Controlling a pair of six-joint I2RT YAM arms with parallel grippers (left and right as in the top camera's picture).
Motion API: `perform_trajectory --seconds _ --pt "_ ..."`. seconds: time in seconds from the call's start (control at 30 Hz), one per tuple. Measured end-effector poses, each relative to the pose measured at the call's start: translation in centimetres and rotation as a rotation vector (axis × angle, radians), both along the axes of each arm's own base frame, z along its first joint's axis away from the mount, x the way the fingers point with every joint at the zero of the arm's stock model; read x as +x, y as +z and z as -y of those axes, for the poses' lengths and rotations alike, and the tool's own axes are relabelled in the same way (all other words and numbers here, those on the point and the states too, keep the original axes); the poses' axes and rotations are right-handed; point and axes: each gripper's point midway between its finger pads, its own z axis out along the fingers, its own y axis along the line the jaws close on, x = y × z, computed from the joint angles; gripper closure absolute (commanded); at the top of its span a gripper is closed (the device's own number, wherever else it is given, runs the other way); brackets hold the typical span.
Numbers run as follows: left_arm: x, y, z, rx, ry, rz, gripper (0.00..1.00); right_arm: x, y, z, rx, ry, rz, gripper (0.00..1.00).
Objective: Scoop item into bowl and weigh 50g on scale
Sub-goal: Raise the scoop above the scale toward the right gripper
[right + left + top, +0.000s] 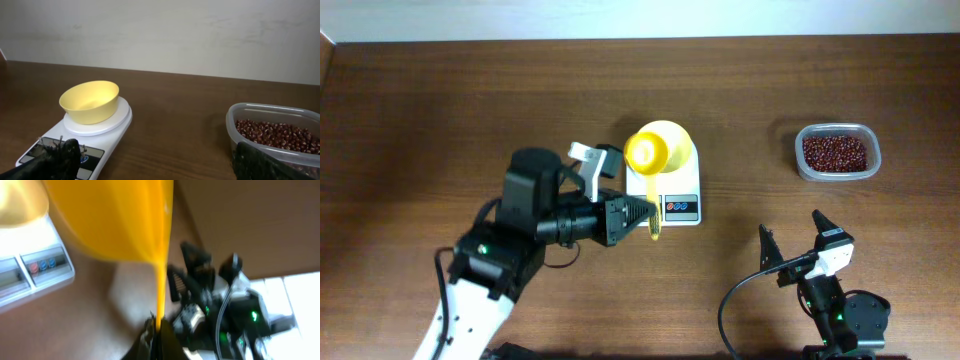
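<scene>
Two hands shared the worktop (pixel 440 100). The left hand (pixel 650 216) clamped the handle end of the yellow scoop (pixel 646 151), whose cup, seen from overhead, overlapped the left side of the pale-yellow bowl (pixel 678 143) sitting on the white scale (pixel 680 188). Well apart to the right, red-brown beans (pixel 835 153) lay in a clear container (pixel 802 166). Nearer the front edge, the right hand (pixel 790 225) stood wide.

One bowl (pixel 90 101), one scale (pixel 682 186) and one scoop (pixel 646 152), all by the centre. One clear container (pixel 837 127) at three o'clock; beans (pixel 835 153) beyond counting, perhaps hundreds. Two grippers: left gripper (pixel 645 213), right gripper (pixel 790 224).
</scene>
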Motion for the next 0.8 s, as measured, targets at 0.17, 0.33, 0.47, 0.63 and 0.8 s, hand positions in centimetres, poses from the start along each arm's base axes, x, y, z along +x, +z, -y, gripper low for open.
perform_trajectory --seconds 0.17,0.33,0.47,0.63,0.8 --pt "-0.2 0.0 1.0 0.194 -0.083 -0.036 1.00 0.0 0.0 0.0 0.000 0.000 -0.001 0.01" --pt "0.7 -1.8 1.0 0.277 -0.082 -0.028 1.00 0.0 0.0 0.0 0.000 0.000 0.000 0.01" --pt "0.0 -1.3 1.6 0.241 -0.144 -0.010 1.00 0.0 0.0 0.0 0.000 0.000 0.000 0.01" --pt "-0.3 -1.0 1.9 0.221 -0.174 0.003 1.00 0.0 0.8 0.0 0.001 0.000 0.037 0.01" --pt "0.4 -0.2 2.3 0.196 -0.174 0.051 1.00 -1.5 1.4 -3.7 0.204 0.229 -0.020 0.01"
